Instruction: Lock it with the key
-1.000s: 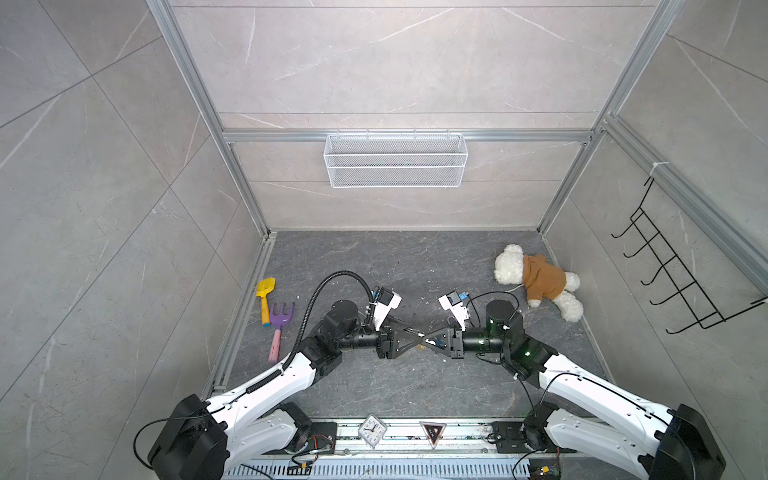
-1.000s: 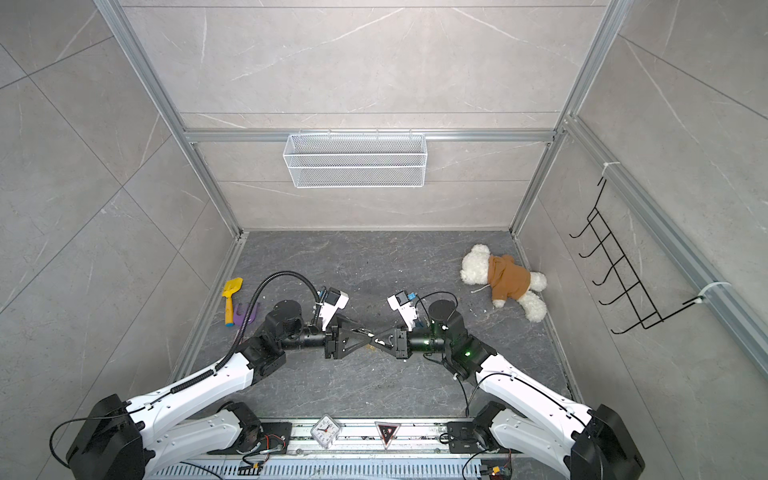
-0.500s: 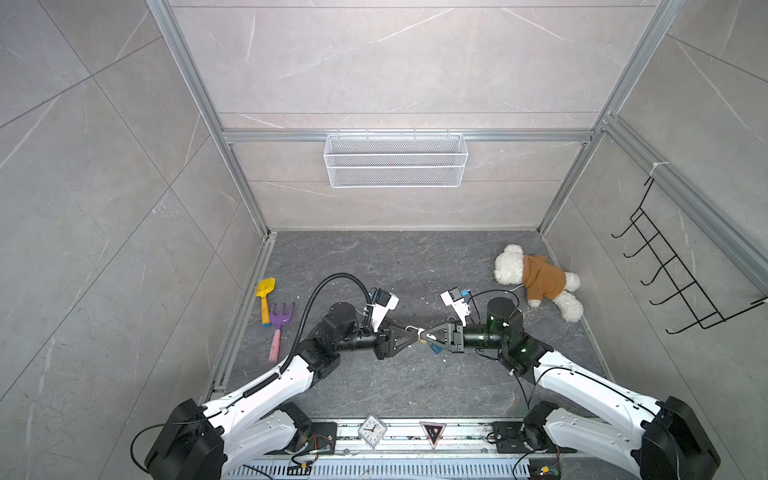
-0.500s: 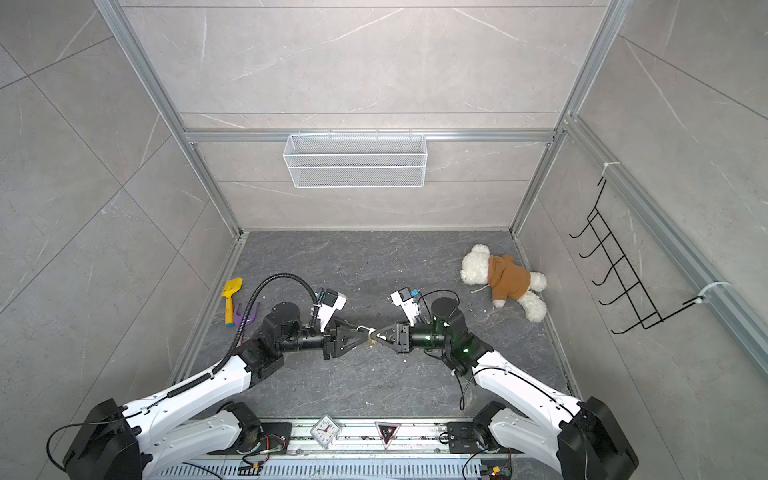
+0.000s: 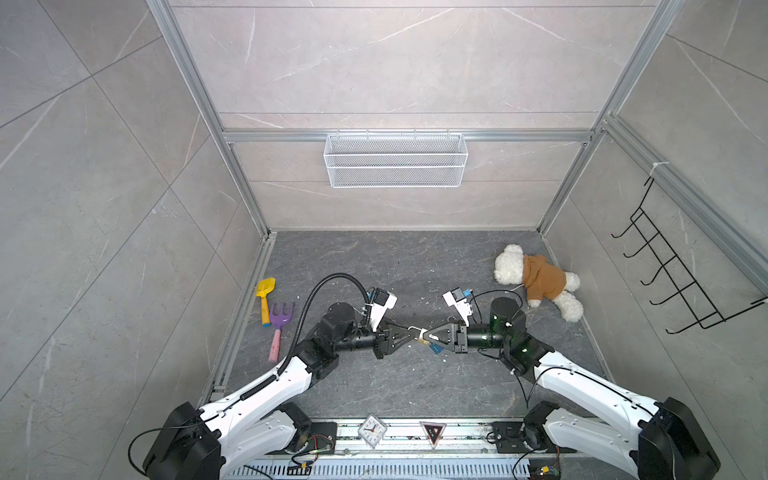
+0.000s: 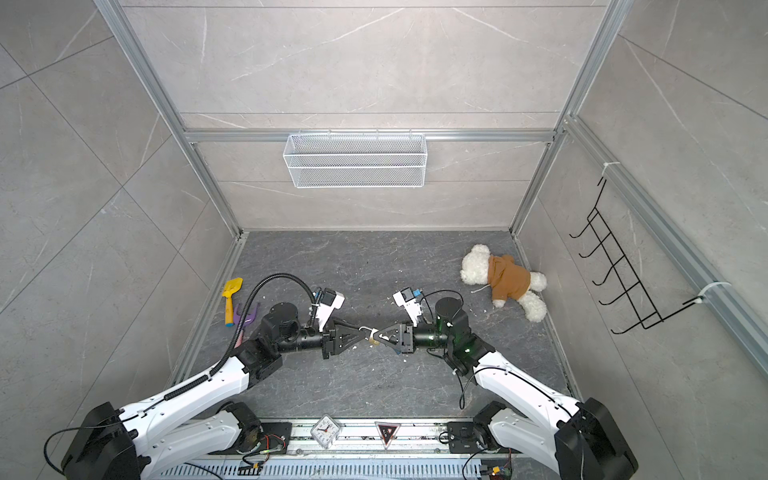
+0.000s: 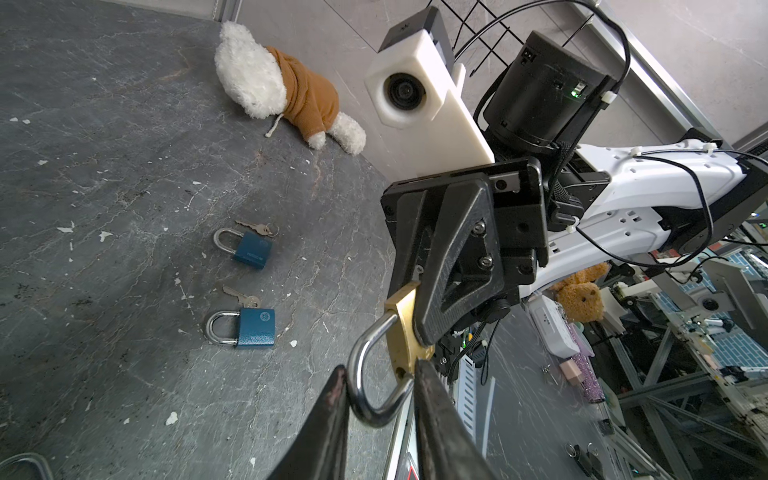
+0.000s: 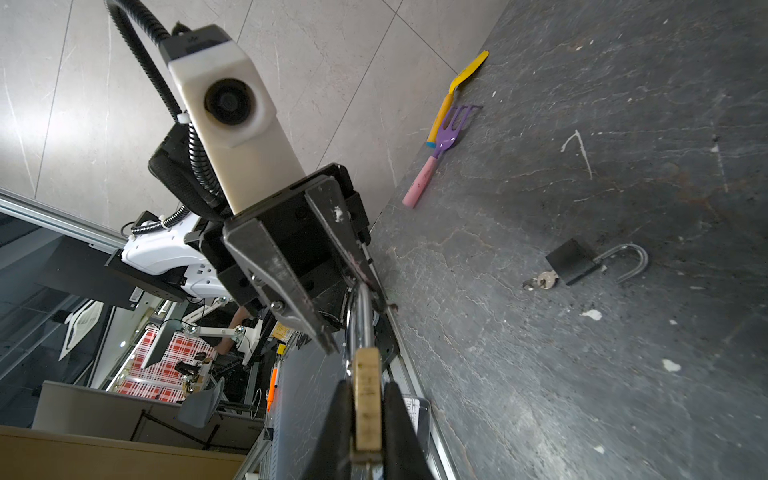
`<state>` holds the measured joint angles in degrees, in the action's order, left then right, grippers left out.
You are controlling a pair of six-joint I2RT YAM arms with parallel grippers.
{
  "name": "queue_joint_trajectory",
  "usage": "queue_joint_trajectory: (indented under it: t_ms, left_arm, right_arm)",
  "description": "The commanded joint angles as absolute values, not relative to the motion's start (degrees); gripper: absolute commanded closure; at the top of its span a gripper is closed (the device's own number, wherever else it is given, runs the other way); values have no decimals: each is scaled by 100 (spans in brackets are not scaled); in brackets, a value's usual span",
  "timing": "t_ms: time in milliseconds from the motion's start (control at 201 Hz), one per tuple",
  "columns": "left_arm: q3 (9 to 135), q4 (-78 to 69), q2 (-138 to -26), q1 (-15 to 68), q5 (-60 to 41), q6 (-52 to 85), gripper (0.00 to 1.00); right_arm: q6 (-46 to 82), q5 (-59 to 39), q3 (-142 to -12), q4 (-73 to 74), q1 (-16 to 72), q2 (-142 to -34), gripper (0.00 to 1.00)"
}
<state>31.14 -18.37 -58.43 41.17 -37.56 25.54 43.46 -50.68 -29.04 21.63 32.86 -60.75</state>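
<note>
one brass padlock (image 7: 401, 328), silver shackle (image 7: 360, 374) open | right gripper (image 8: 368, 413) pinches body | left gripper (image 7: 379, 368) pinches shackle | two blue padlocks (image 7: 253, 253) (image 7: 255, 332), two keys (image 7: 257, 227) (image 7: 243, 296)

Dull brass padlock (image 7: 401, 330), shiny steel shackle (image 7: 354, 374); floor (image 7: 124, 166) matt, rough stone-look; teddy (image 7: 249, 79) fluffy plush, cloth hoodie (image 7: 309, 99)

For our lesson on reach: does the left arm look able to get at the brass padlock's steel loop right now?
Likely yes. The right pincer holds the padlock up by its brass body, loop toward the left pincer, whose fingers flank it; nothing stands between.
</note>
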Motion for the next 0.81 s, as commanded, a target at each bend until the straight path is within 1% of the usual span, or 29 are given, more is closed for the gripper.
queue_joint_trajectory:
  t_ms: [0,90,114,169,194,229,249,289,438,647,801]
  left_arm:
    - [3199,-2170,-5777,4113,-3885,2562,76]
    - [3199,-2215,-5734,4114,-3910,2610,79]
    - [3199,-2214,-5721,4114,-3914,2618,83]
    - [3199,-2210,-5681,4113,-3905,2620,87]
    - [3199,-2215,-5677,4115,-3897,2621,91]
    - [3195,-2215,-5661,4113,-3889,2643,93]
    - [3193,-2217,-5660,4113,-3889,2656,97]
    - [3193,-2247,-5647,4115,-3899,2684,100]
    - [3165,-2487,-5650,4113,-4073,2941,100]
    - [3212,-2722,-5692,4114,-4351,3515,100]
    - [3116,-2845,-5670,4124,-4363,3678,100]
  right_arm:
    - [4202,-5106,-2817,2311,3252,-6012,100]
    - [4161,-5148,-2808,2292,3243,-5986,100]
    - [4140,-5155,-2816,2273,3231,-5977,100]
    - [4083,-5165,-2821,2229,3234,-5942,100]
    - [4051,-5168,-2829,2192,3234,-5927,100]
    - [4011,-5168,-2839,2142,3227,-5916,100]
    - [3983,-5181,-2841,2124,3230,-5907,100]
    - [3969,-5194,-2839,2118,3223,-5885,100]
    - [3724,-5157,-2873,1873,3227,-5764,100]
    - [3059,-4802,-3032,978,3225,-5496,100]
    - [3045,-4863,-3054,1021,3213,-5467,100]
